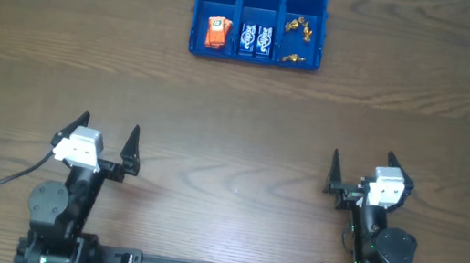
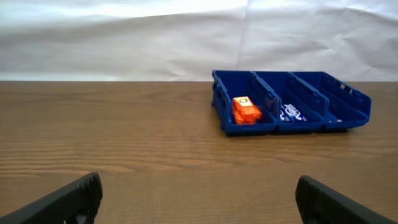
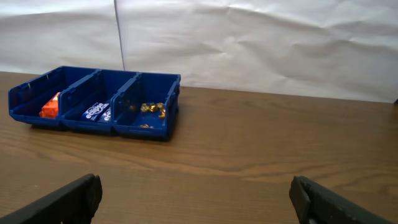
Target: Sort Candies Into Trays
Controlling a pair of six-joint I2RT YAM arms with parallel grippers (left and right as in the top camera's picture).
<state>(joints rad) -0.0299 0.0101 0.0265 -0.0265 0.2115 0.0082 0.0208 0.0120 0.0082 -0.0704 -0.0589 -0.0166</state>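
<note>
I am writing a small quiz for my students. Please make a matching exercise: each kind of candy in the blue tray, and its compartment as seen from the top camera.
Things:
1. orange wrapped candies
2. dark blue wrapped candies
3. small gold wrapped candies

Places in the blue plastic tray, top view:
A. right compartment
B. left compartment
C. middle compartment

Pairs: 1-B, 2-C, 3-A.

Table (image 1: 239,104): wood grain, smooth, faint sheen.
Tray (image 3: 143,130): blue moulded plastic, slightly glossy, far ahead of both grippers.
Orange candies (image 1: 217,32): glossy wrappers.
Blue candies (image 1: 256,39): shiny printed wrappers.
Gold candies (image 1: 297,28): bright foil.
Backdrop (image 3: 249,43): white, matt, creased; whether cloth or paper is unclear.
Left gripper (image 1: 110,123), right gripper (image 1: 363,155): black, matt, plastic-looking.
</note>
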